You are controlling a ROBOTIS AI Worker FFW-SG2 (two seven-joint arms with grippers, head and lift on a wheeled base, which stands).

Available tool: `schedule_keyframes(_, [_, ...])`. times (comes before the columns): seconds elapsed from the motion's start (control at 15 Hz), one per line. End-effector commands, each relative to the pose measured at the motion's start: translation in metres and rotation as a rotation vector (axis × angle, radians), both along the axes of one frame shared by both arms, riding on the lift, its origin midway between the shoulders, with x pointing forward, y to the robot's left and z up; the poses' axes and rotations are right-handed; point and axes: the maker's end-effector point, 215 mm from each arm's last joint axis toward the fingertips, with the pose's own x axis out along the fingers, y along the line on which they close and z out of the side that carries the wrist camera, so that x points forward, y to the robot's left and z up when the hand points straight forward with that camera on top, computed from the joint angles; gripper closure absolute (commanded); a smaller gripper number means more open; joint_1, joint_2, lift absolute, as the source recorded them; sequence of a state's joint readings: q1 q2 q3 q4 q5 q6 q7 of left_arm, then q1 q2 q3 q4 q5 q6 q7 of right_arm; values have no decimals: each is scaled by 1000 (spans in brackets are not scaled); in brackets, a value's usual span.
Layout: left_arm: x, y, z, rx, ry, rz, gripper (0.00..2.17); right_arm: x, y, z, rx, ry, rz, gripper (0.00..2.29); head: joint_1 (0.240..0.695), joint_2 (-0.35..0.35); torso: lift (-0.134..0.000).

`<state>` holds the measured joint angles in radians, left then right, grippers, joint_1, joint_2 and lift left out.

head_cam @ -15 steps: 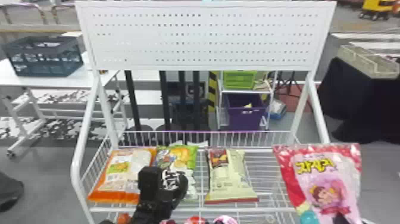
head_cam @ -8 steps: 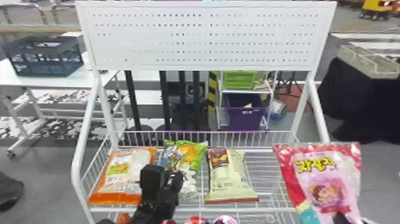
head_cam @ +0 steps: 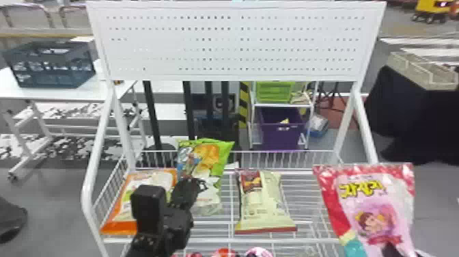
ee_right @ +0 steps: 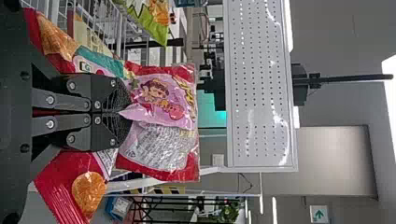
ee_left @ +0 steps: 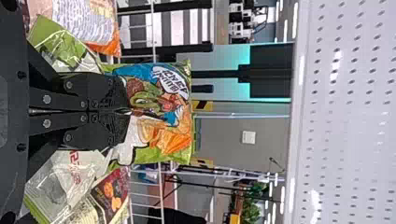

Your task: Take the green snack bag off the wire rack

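The green snack bag (head_cam: 218, 160) is now above the left part of the wire rack (head_cam: 88, 191), standing almost upright with a small tilt. In the earlier head views it was lower, between its two neighbours; now its top edge has gone up past the far rim of the rack. So the lifting has begun, and I judge the grasp is working, but the bag is not yet away from the rack. If its bottom still touches the wires, I cannot tell. The left gripper (ee_left: 128, 112) is closed on it, with the film pinched between the fingers and no gap that I can see. Just left lies the orange bag (head_cam: 117, 218), and to the right the pale yellow bag (head_cam: 259, 212); both keep their places. More to the right and near, the right gripper (ee_right: 125, 112) is closed on nothing, next to a pink and red bag (ee_right: 163, 98), which stays where it was. Next, probably, the left arm should raise higher before coming near, or the bottom could catch a neighbour.
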<state>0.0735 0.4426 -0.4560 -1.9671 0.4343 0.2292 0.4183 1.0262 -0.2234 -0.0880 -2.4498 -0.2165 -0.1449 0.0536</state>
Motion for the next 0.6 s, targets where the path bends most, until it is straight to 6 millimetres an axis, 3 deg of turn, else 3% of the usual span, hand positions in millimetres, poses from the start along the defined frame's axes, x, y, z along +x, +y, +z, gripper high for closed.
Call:
schedule_keyframes(0.0, [-26, 18, 23, -21, -40, 16, 2142, 0, 0, 0, 1, 0, 2, 2175, 499, 0, 0])
schedule_keyframes(0.27, [-66, 67, 38, -12, -71, 75, 2142, 0, 1, 0, 0, 0, 6, 2175, 499, 0, 0])
schedule_keyframes(0.53, [-105, 129, 65, -45, -149, 182, 2142, -1, 2, 0, 0, 2, 8, 2175, 499, 0, 0])
